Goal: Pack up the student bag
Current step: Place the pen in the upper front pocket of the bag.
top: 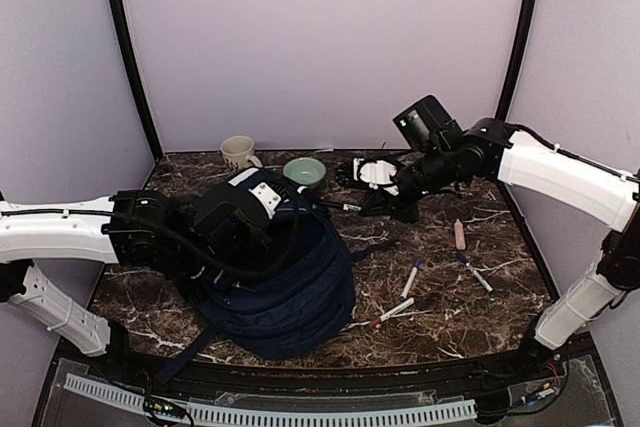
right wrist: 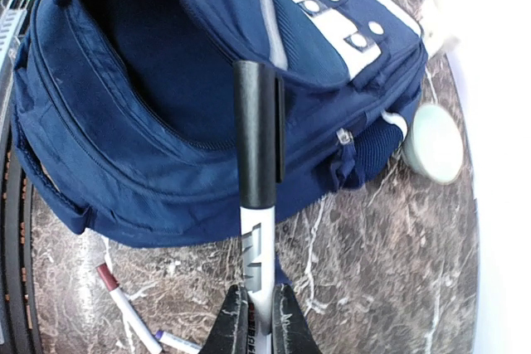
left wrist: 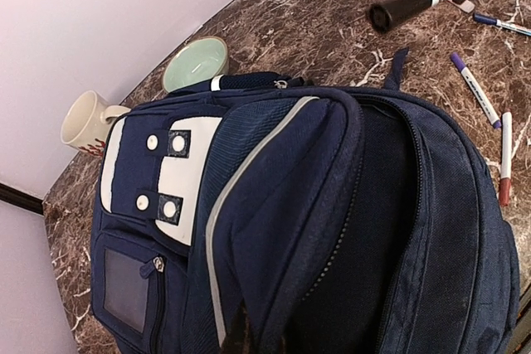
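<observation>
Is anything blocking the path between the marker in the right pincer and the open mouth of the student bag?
Nothing visible. The right pincer holds the marker pointed at the gaping, unzipped compartment of the student bag; the green bowl sits off to the side.

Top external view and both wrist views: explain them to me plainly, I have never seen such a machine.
Two white robot arms are bolted at a marble-patterned table. The top view looks down from above and behind them; each wrist view comes from a camera near an arm's gripper. A navy student bag lies open. Beyond it stand a mug and a green bowl; several pens lie to its right. The right gripper holds a black-capped marker near the bag's opening. The left gripper sits at the bag's flap; its grip is unclear.
</observation>
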